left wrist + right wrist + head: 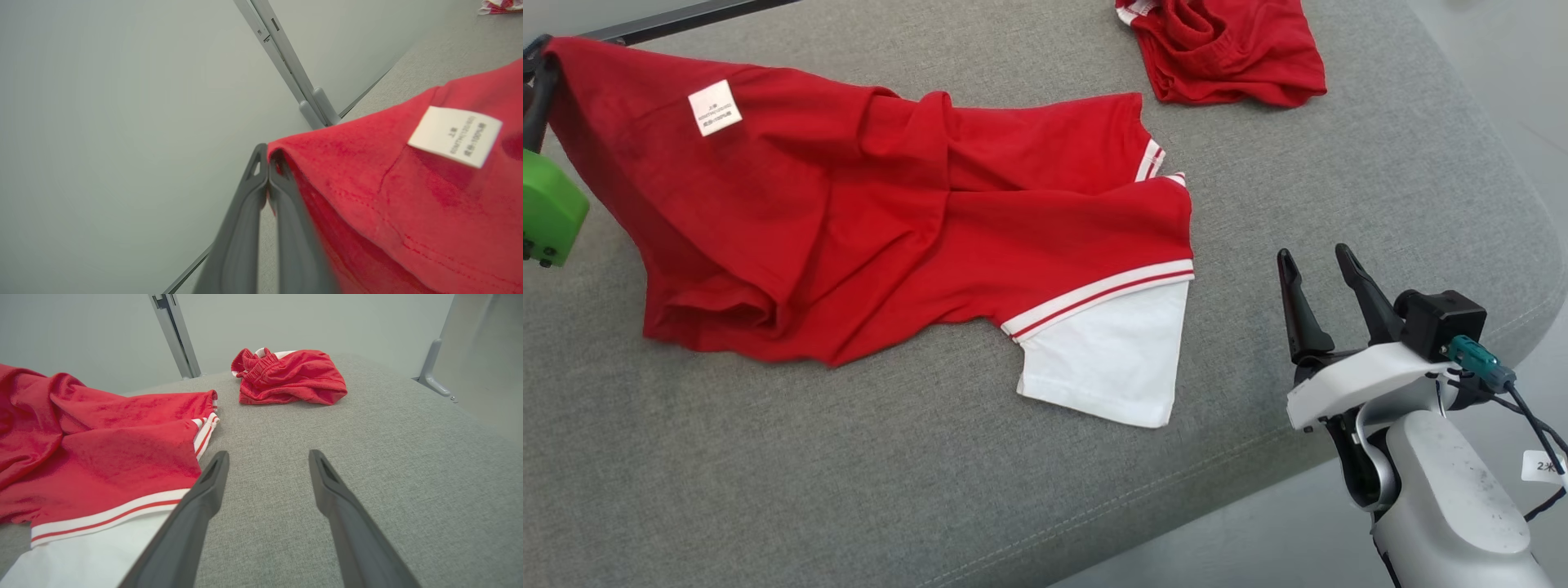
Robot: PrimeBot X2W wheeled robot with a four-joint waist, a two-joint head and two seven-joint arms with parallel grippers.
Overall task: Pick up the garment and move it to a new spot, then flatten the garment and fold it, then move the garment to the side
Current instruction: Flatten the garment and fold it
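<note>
Mostly red garment, white-sleeved, rumpled

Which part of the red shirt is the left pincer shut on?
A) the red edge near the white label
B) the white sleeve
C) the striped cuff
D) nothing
A: the left pincer grips an edge of the red shirt beside the white label; the white sleeve lies free.

Right gripper: two dark fingers spread wide, nothing between them, over a grey fabric tabletop. Red garment: rumpled, at left, with white-and-red striped trim and a white sleeve panel whose edge the gripper's left finger crosses. Second red garment: bunched, farther back, apart from the first, near a metal post.
</note>
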